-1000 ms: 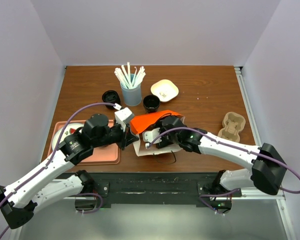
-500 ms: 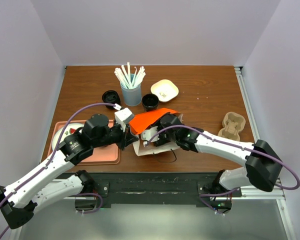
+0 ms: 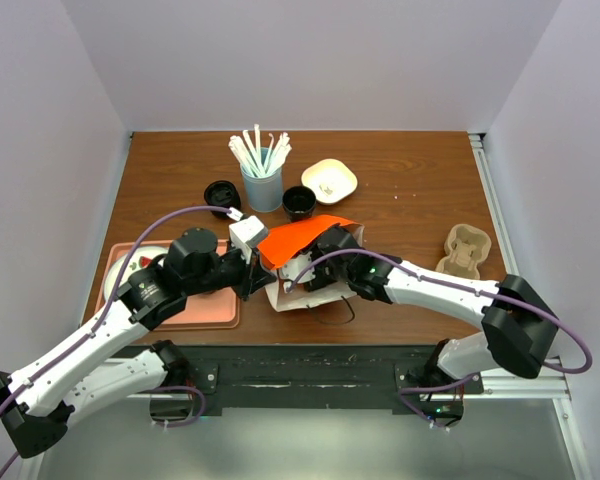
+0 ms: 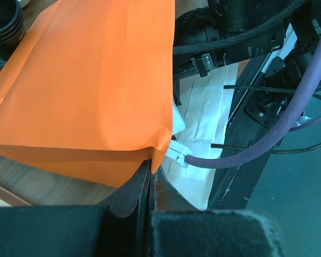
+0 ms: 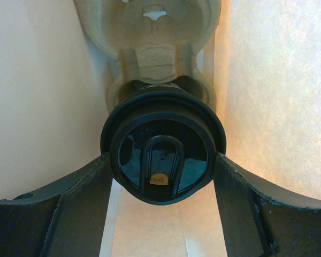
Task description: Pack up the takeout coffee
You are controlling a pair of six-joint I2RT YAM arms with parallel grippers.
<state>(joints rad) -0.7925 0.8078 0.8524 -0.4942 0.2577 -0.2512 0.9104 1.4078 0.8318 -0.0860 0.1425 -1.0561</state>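
Observation:
The takeout coffee shows in the right wrist view as a round black lid, its cup seated in a pulp carrier inside the bag. My right gripper is shut on it, one finger pressing each side of the lid. In the top view this gripper reaches into the mouth of the orange paper bag, which lies on its side with its pale lining showing. My left gripper is shut on the bag's orange edge and holds the mouth up; from above it sits at the bag's left.
Behind the bag stand a black lidded cup, a light blue tumbler of white straws, a dark mug and a white bowl. A second pulp carrier lies at the right. A pink tray sits under the left arm.
The right arm has pushed a little further left into the bag. The left gripper keeps its hold on the bag's edge.

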